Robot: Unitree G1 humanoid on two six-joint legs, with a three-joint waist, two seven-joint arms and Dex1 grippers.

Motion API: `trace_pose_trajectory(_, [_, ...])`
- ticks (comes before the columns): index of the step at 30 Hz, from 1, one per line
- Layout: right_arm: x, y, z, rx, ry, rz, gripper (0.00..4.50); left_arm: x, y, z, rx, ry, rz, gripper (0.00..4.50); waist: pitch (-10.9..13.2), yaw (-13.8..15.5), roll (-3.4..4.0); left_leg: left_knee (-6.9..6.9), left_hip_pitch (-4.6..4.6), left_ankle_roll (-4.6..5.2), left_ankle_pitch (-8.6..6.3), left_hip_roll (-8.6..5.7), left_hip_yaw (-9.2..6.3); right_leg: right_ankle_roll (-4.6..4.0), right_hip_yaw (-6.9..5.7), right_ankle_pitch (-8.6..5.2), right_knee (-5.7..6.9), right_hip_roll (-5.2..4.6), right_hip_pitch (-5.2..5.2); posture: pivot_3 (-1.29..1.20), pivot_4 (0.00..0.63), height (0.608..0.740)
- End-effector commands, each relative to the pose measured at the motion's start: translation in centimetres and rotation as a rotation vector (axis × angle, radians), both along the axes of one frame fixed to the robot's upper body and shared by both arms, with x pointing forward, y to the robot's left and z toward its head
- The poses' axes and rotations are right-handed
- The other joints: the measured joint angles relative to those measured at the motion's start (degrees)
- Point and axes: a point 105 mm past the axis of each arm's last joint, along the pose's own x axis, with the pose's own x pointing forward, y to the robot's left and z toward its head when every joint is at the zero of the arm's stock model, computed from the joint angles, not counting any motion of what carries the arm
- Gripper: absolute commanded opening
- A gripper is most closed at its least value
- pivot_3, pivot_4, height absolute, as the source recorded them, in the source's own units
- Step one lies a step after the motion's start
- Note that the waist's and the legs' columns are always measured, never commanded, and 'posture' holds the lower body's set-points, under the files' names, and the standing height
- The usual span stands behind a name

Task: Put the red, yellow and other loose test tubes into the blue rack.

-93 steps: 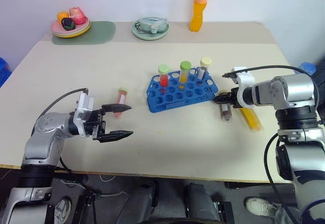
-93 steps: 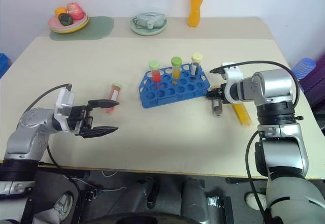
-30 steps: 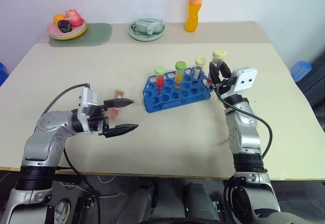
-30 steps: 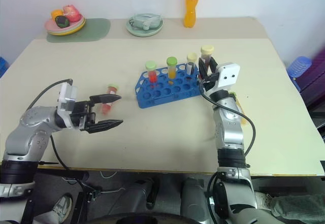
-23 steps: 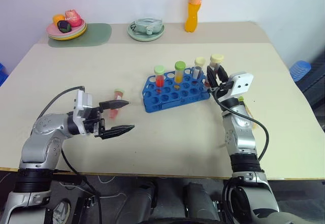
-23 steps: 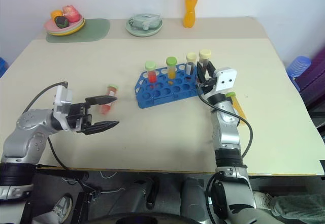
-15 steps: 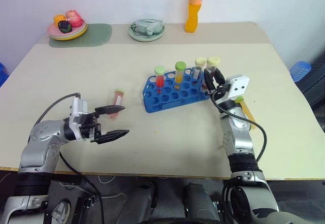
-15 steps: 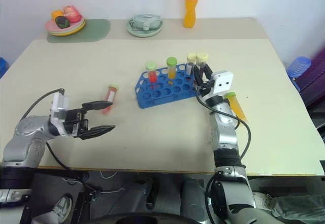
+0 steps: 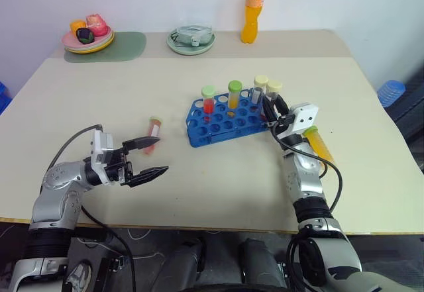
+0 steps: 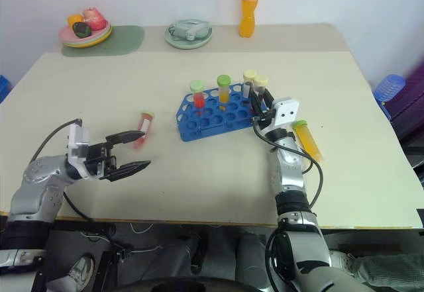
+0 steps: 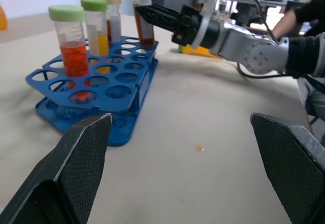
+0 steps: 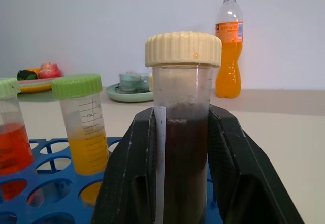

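Observation:
The blue rack (image 9: 225, 118) stands mid-table with three capped tubes upright in it. My right gripper (image 9: 271, 104) is shut on a dark brown test tube with a cream cap (image 12: 183, 148). It holds the tube upright at the rack's far right corner; the tube's lower end is hidden. A loose red test tube (image 9: 154, 128) lies left of the rack. Just in front of it, my left gripper (image 9: 163, 155) hangs open and empty. A yellow test tube (image 9: 318, 143) lies on the table right of my right arm.
Along the far edge stand an orange drink bottle (image 9: 254, 14), a green-rimmed plate (image 9: 191, 40) and a plate of fruit (image 9: 88, 35) on a green mat (image 9: 129, 43). Bare tabletop lies between my two arms.
My right gripper has picked up the brown tube, bringing it upright beside the rack's standing tubes. My left gripper has barely moved, still open.

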Motion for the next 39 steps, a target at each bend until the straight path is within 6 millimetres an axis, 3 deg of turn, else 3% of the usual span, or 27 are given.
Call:
trace_pose_trajectory(1, [-0.4,0.3,0.6,0.006,-0.057,0.013,2.15,0.1,-0.5,1.8,-0.013,-0.051,0.003,4.5,0.0,0.0,0.0,0.0,0.0,0.0,0.0,0.0,0.0,0.0,0.0,0.0,0.0,0.0,0.0,0.0,0.15,0.74])
trace_pose_trajectory(5, [-0.4,-0.2,0.5,-0.101,-0.052,-0.053,4.25,0.3,-1.0,2.4,-0.017,-0.05,0.005,4.5,0.0,-0.01,0.0,-0.04,0.0,-0.01,0.0,0.01,0.01,0.0,0.01,0.0,0.01,0.02,-0.03,0.0,0.15,0.74])
trace_pose_trajectory(6, [-0.7,-0.3,1.1,-0.117,-0.067,-0.053,4.46,0.3,-1.1,2.5,-0.018,-0.049,0.004,4.5,0.0,0.05,0.01,-0.04,0.0,-0.01,0.0,0.01,0.01,0.0,0.02,0.0,0.01,0.03,-0.04,0.0,0.15,0.74])
trace_pose_trajectory(14, [-3.7,-1.8,4.8,-0.287,-0.066,-0.064,4.46,0.9,-2.9,3.0,-0.033,-0.048,-0.03,4.5,0.0,0.44,0.0,-0.05,-0.01,-0.01,-0.01,0.0,0.02,0.0,0.04,-0.01,-0.01,0.0,-0.04,0.0,0.15,0.74])
trace_pose_trajectory(21, [-7.2,-5.4,6.8,-0.351,0.259,-0.056,4.46,1.5,-4.2,3.2,-0.044,-0.045,-0.068,4.5,0.0,0.69,-0.01,-0.05,-0.15,0.05,-0.04,0.02,0.07,-0.01,0.06,-0.02,-0.06,-0.07,-0.04,0.0,0.15,0.74])
trace_pose_trajectory(29, [-7.3,-11.8,5.2,-0.298,0.824,-0.185,4.46,1.5,-5.7,3.6,-0.053,-0.04,-0.127,4.5,0.03,0.54,-0.03,0.12,-0.38,0.22,-0.14,0.1,0.34,-0.03,0.07,-0.03,-0.16,-0.11,-0.03,0.0,0.15,0.74])
trace_pose_trajectory(39, [-5.4,-13.6,2.3,-0.257,1.079,-0.127,4.46,0.7,-7.2,5.4,-0.044,-0.048,-0.149,4.5,0.04,0.53,-0.04,0.34,-0.8,0.37,-0.22,0.11,0.44,0.14,0.04,0.08,-0.52,-0.14,-0.11,0.0,0.15,0.74])
